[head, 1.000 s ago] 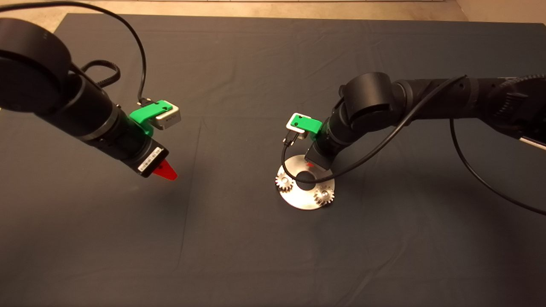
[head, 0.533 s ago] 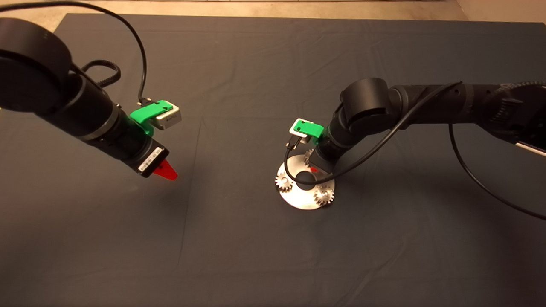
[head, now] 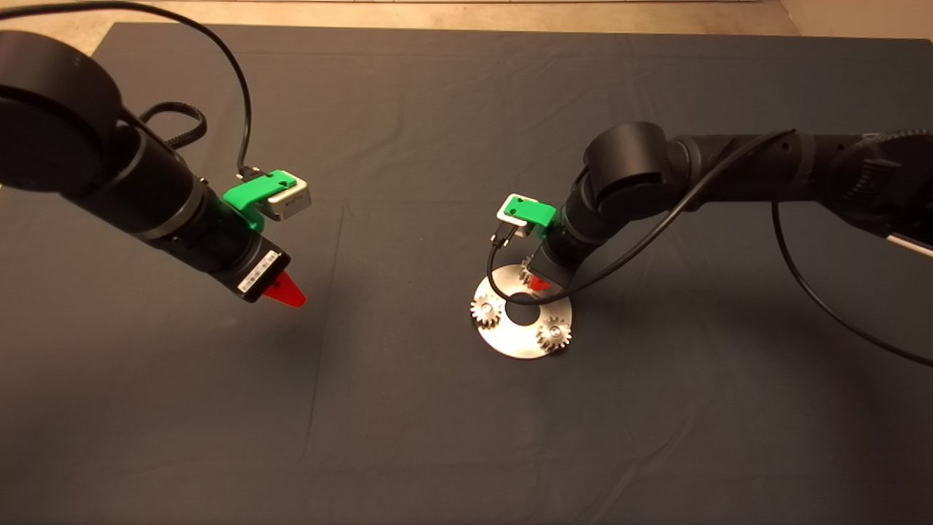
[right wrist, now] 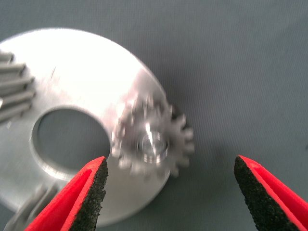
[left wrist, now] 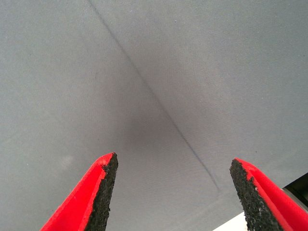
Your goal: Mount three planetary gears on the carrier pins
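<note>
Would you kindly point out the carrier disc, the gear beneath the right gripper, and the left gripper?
carrier disc (head: pixel 516 343): head view, bare rim.
third gear (right wrist: pixel 153 143): right wrist view, centre hole with pin.
left gripper (left wrist: pixel 175 192): left wrist view, midway between fingertips.

Pretty plain setup around me. My whole workspace is a dark grey mat (head: pixel 408 430), some kind of cloth, with soft wrinkles and a long crease running from its far edge toward the near edge. Past the far edge there's a strip of pale beige floor (head: pixel 437 14), showing again at the far right corner. Lighting is warm and dim, so soft shadows pool on the cloth.
</note>
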{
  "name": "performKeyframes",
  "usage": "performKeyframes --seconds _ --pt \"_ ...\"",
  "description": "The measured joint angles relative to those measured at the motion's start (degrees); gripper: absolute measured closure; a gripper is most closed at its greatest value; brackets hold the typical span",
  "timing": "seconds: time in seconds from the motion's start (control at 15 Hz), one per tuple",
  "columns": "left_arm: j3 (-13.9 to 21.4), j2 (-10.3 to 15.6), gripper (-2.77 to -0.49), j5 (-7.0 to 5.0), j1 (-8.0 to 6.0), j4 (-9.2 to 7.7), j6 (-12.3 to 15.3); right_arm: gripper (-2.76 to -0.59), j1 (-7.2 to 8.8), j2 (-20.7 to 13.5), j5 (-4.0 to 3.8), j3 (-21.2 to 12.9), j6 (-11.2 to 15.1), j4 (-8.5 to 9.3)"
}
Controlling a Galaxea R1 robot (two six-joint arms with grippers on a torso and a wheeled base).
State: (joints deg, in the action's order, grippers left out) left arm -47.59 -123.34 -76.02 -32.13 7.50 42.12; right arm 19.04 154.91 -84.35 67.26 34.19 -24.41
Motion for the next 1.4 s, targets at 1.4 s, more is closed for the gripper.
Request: performKeyframes --seconds 1.4 --pt "21.7 -2.4 -1.64 -0.88 3.23 5.58 17.2 -2.05 10.23 -10.7 -3.33 -43.6 36.8 13.81"
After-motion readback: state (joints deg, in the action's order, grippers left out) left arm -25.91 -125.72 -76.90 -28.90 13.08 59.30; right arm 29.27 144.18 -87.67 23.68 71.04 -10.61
